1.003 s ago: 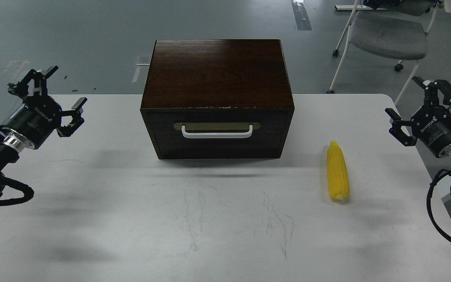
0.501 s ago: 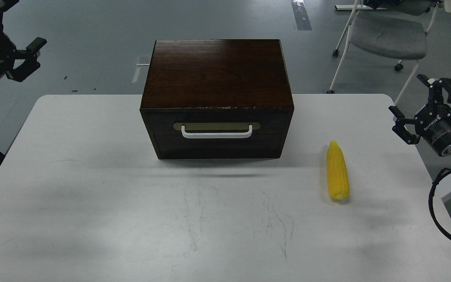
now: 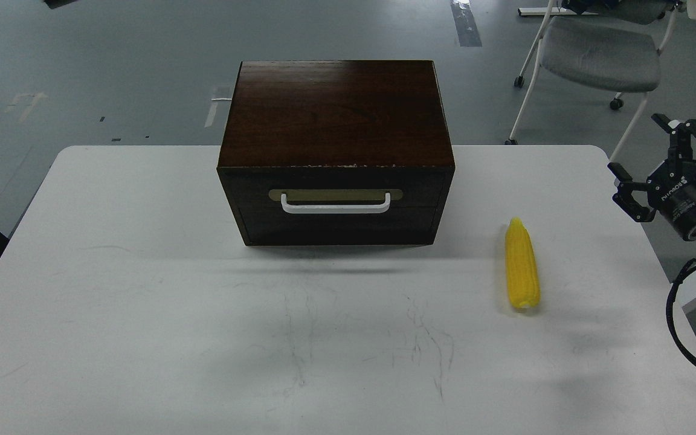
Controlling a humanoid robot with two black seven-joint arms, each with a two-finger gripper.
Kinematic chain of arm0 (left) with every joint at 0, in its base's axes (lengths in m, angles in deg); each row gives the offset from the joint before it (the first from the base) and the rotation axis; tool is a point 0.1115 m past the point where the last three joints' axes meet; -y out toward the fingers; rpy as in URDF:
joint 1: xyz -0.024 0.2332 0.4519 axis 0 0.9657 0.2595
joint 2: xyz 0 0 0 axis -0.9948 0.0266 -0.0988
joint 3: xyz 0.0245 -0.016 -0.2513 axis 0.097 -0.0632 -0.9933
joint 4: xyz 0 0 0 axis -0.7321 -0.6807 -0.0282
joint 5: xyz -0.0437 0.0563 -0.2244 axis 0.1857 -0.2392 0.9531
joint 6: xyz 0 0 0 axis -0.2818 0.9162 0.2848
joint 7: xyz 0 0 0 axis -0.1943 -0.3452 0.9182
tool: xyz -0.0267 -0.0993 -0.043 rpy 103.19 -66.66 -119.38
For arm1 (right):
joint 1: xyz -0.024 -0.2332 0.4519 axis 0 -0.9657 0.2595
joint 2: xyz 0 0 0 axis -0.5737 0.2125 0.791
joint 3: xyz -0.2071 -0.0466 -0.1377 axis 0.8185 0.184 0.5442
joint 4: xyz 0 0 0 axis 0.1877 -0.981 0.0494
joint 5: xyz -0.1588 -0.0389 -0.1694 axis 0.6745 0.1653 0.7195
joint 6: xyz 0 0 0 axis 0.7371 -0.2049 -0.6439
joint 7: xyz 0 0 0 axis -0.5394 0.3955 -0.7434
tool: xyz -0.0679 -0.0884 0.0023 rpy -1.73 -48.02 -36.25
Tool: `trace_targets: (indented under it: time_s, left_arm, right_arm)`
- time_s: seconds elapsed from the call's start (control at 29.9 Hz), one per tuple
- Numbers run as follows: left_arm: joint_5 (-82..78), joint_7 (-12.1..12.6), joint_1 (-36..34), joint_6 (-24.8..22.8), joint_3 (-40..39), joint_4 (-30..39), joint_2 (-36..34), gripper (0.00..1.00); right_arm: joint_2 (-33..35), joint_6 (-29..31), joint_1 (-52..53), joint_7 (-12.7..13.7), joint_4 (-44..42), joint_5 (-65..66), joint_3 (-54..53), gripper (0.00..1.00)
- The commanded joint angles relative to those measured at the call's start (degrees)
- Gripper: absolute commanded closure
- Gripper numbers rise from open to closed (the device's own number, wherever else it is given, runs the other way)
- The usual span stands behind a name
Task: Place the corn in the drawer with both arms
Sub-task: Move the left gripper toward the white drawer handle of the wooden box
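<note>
White table point(image 3: 142, 314) on grey floor, cabinet point(image 3: 335, 115) at its back centre, drawer point(image 3: 336, 208) shut, corn point(image 3: 521, 272) lying right of cabinet, tip pointing away, right gripper point(image 3: 662, 163) farther right, claw spread wide and empty, left gripper out of view.

dark glossy wood cabinet point(image 3: 335, 115); plastic-looking ribbed corn point(image 3: 521, 266); matt white scuffed table point(image 3: 203, 338).

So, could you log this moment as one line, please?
drawer shut | corn on table | right gripper open, empty | left gripper unseen
</note>
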Motion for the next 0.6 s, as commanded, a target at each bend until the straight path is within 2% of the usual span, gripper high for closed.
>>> trace_targets:
  time_s: [0.0, 0.07, 0.13, 0.4, 0.57]
  left_arm:
    - [-9.1, -2.5, -6.1, 0.0, 6.7, 1.2, 4.2, 0.02]
    - [-15.3, -3.4, -11.1, 0.0, 14.2, 1.1, 7.5, 0.02]
    - [-19.7, -3.7, -12.9, 0.0, 18.2, 0.9, 9.5, 0.02]
    - [-32.8, -3.8, -13.7, 0.0, 27.4, 1.0, 14.6, 0.02]
    - [-35.4, -3.7, -19.2, 0.0, 36.2, 1.2, 16.8, 0.02]
  right_arm:
    - [0.0, 0.0, -0.1, 0.0, -0.2, 0.0, 0.1, 0.0]
    - [0.1, 0.0, -0.1, -0.1, -0.2, 0.0, 0.0, 0.0]
    - [0.1, 0.0, -0.1, -0.1, -0.2, 0.0, 0.0, 0.0]
    - [1.0, 0.0, -0.6, -0.3, -0.2, 0.0, 0.1, 0.0]
    - [2.0, 0.0, -0.8, -0.4, -0.2, 0.0, 0.1, 0.0]
